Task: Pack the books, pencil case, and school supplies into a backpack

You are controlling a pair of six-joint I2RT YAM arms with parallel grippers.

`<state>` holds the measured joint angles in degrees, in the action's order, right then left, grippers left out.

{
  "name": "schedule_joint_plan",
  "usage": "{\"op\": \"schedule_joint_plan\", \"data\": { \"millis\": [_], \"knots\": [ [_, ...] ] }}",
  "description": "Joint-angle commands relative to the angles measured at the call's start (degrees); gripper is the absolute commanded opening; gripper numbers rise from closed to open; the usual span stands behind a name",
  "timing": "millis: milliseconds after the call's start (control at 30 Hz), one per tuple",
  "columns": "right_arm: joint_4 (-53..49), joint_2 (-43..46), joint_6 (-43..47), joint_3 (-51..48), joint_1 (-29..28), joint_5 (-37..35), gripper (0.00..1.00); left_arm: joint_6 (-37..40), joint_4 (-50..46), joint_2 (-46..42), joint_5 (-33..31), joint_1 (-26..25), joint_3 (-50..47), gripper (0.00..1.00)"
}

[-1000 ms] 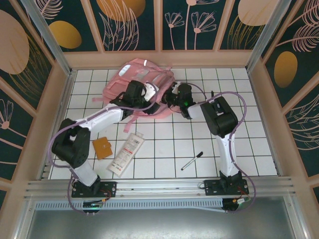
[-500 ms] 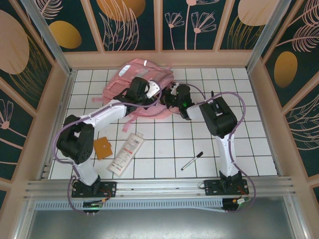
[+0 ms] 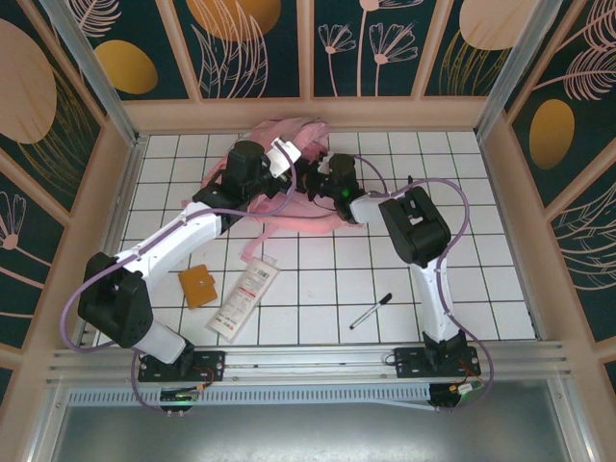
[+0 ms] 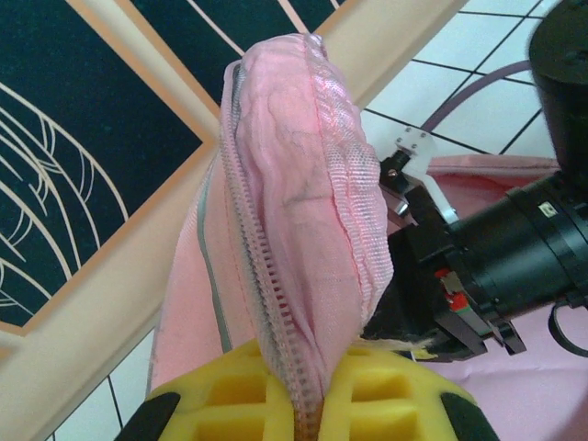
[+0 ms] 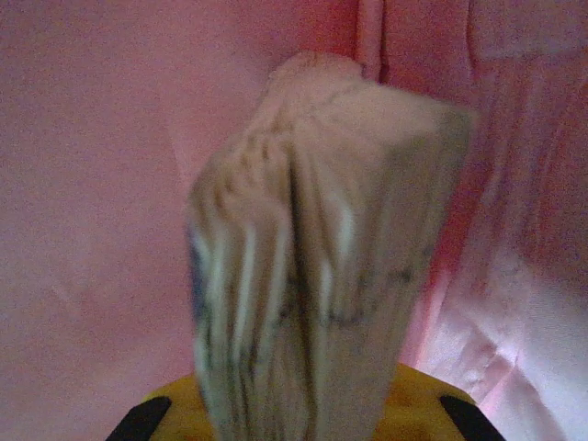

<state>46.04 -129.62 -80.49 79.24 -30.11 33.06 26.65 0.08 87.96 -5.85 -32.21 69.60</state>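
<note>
Between the left fingers (image 4: 280,404) a fold of the backpack (image 4: 294,184) is pinched: pink fabric with its zipper edge (image 4: 274,312), held up off the counter (image 3: 481,269). These fingers are closed on that fold and nothing else. Just beyond it the black body of the right arm (image 4: 514,248) is seen, pressed in against the bag.

A book (image 5: 312,266) is gripped by the right fingers (image 5: 421,397), which are closed on it. It is seen edge-on, pale page edges toward the lens and a trace of blue down one side. The view is blurred, so no cover lettering can be read. Pink lining is seen on every side, so the book is judged to be inside the opening. Its long axis runs straight out from the fingers, deeper into the bag. The next move is judged to turn on that line: a push along it, then release, with the left-held edge kept lifted clear.

From above, both arms are seen meeting at the backpack on the far side of the counter. Not yet packed, well apart from the bag:
- pencil case (image 3: 243,296), lying diagonally, nearer the left arm's base
- orange-brown square (image 3: 197,286), just beside the case
- pen (image 3: 371,311), nearer the right arm
</note>
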Motion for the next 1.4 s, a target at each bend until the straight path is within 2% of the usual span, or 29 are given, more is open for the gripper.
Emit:
{"op": "schedule_joint_plan", "data": {
  "millis": [0,67,167,300,467,567,600,800,900,1033,1200,1367],
  "knots": [
    [-5.91,-2.92,1.9,4.14,-0.39,0.53,0.01,3.0,11.32,-5.25,3.49,-0.14,-1.32,0.0],
    [-6.62,-5.76,3.54,6.17,-0.47,0.26,0.04,2.17,14.67,-6.68,4.8,0.1,-4.19,0.0],
    [-1.81,-10.3,1.79,7.63,-0.65,1.19,0.12,0.9,17.19,-7.9,5.67,0.34,-6.48,0.0],
    [-13.23,-11.4,8.61,12.44,-0.92,0.43,0.32,-0.12,16.68,-8.34,6.62,0.88,-6.85,0.0],
    [-16.41,-8.08,10.21,10.48,0.32,1.05,0.52,-0.52,17.26,-7.92,6.06,2.61,-8.46,0.0],
    [-20.91,-3.58,12.23,7.33,2.06,0.81,0.67,-0.9,18.14,-7.8,6.63,3.51,-9.94,0.0],
    [-22.64,-1.62,13.11,5.85,2.9,0.69,0.69,-0.82,18.28,-7.57,6.59,3.72,-10.33,0.0],
    [-33.02,11.91,19.67,-4.8,5.9,0.91,0.71,-1.06,16.7,-5.61,6.75,3.99,-10.6,0.0],
    [-39.94,18.44,25.21,-8.35,6.29,-1.28,0.71,-1.17,17.2,-4.29,7.17,3.99,-11.49,0.0],
    [-48.76,28.19,33.75,-13.58,6.97,-7.8,0.71,-0.55,15.12,-2.05,8.75,3.91,-11.5,0.0],
    [-62.13,39.03,47.49,-18.35,10.65,-20.3,0.7,-0.86,12.96,1.68,11.35,3.82,-11.85,0.0],
    [-73.1,45.04,57.04,-21.79,12.53,-29.46,0.69,1.57,9.88,3.63,9.5,1.29,-12.62,0.0]
  ]
}}
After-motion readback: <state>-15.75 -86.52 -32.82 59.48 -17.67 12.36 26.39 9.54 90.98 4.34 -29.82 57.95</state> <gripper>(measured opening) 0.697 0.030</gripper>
